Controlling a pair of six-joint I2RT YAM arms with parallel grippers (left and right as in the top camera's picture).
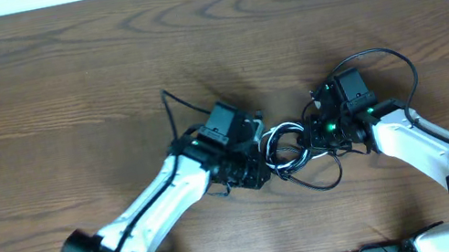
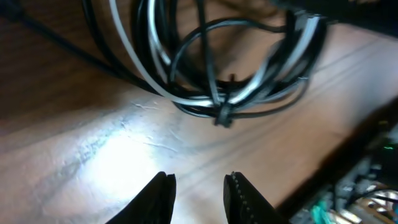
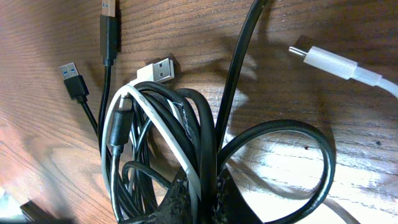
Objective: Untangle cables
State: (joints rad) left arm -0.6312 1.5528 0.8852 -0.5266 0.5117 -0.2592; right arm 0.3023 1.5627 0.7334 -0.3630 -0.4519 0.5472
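a dark wooden tabletop [image 1: 57, 72] seen from above, with a small coiled bundle of cables [image 1: 289, 150] near its middle and our two sets of jaws on either side of it. in the right wrist view, the right jaws are clenched on several strands of the bundle, black ones and a white one, where the loops cross. loose ends fan out beyond, among them a white cable end [image 3: 336, 63] and a blue-tipped usb plug [image 3: 74, 79]. in the left wrist view, the left jaws stand slightly parted and hold nothing, just short of the coil. we judge the untangling barely begun, with one side anchoring the bundle. next, the left jaws likely need to take a single outer loop or plug and draw it clear without tightening the rest.
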